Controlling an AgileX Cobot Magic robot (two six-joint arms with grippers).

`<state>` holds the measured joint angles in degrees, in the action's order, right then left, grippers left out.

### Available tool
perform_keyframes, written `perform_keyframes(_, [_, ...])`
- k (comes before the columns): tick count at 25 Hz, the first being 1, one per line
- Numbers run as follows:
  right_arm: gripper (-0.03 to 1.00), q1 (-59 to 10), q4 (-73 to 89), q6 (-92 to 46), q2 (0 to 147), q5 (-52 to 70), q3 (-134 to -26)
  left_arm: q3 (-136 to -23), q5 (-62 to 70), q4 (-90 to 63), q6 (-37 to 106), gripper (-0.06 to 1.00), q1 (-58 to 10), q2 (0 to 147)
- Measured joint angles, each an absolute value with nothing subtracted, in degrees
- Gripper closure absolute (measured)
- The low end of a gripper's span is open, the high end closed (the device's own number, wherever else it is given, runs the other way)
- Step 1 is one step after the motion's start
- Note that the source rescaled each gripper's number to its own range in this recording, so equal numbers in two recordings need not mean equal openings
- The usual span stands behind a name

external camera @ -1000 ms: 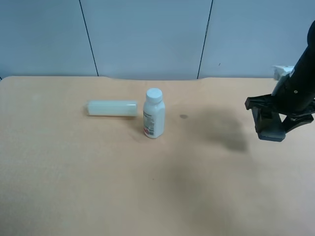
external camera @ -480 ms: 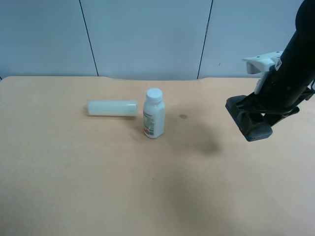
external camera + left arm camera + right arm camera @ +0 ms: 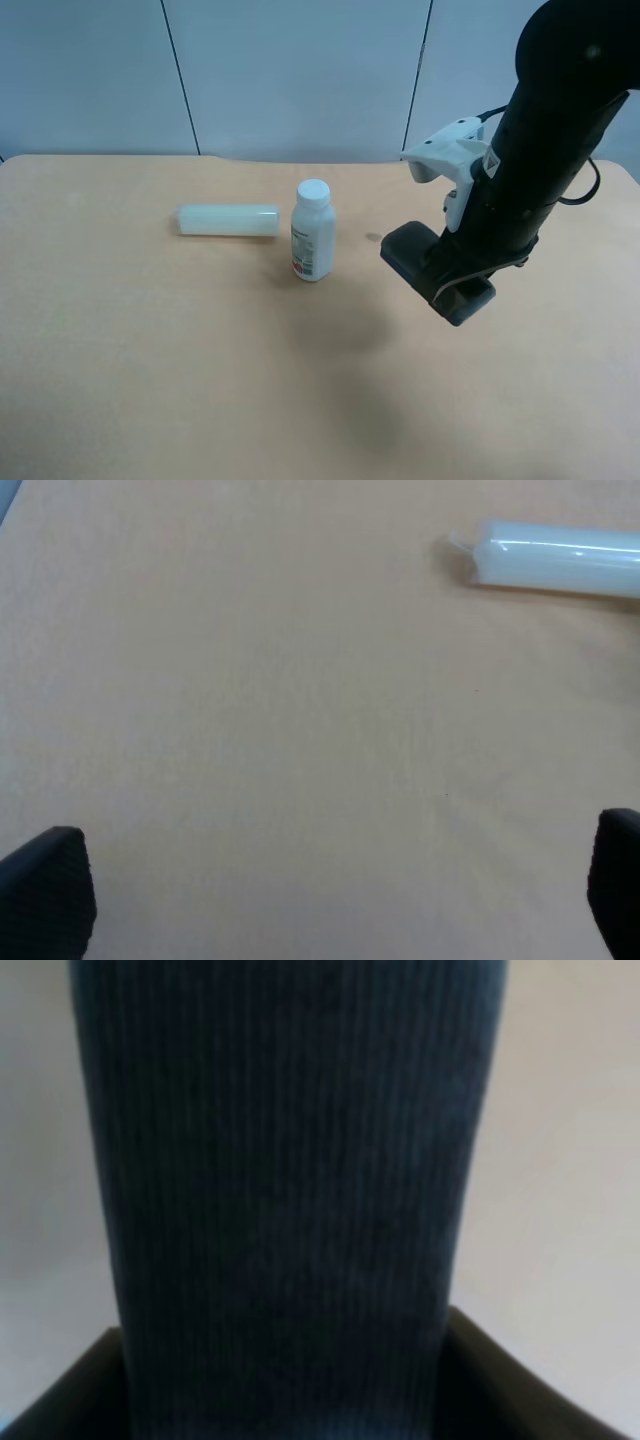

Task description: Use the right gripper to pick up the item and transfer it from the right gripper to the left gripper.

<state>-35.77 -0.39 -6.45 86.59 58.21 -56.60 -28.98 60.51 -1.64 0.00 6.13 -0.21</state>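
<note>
The item (image 3: 418, 256), a dark grey-black block, is held in my right gripper (image 3: 452, 285) above the table, right of the white capped bottle (image 3: 313, 231). The right gripper is black on a thick black arm with a white bracket (image 3: 447, 155). In the right wrist view the item (image 3: 285, 1190) fills the middle as a dark ribbed surface, and the gripper's black body shows at the lower corners. My left gripper (image 3: 330, 900) is open and empty over bare table, with only its two fingertips (image 3: 45, 885) showing. It is out of the exterior high view.
A pale cream cylinder (image 3: 228, 219) lies on its side just left of the bottle, and it also shows in the left wrist view (image 3: 555, 560). The tan table (image 3: 150, 350) ends at a grey panelled wall at the back.
The right arm has swung from the exterior high view's right edge toward the table's middle with the item in its grip, now nearer the bottle. The bottle and cylinder have not moved.
</note>
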Motion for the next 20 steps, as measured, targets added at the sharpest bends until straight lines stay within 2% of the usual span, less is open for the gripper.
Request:
perform_keyframes(5, [0.97,-42.47,-2.9,-7.39,86.59,58.21,-56.6,-28.98,60.56,-3.9,0.0,-0.06,6.13,2.32])
perform_keyframes(15, [0.97,-44.28,-3.43,-9.23,85.23,56.5,-56.85,-35.24,63.2,-12.12,0.0,-0.06,6.13,16.48])
perform_keyframes(20, [0.97,-48.03,-5.07,-12.43,83.31,56.34,-61.94,-39.41,65.53,-17.91,0.0,-0.06,6.13,24.89])
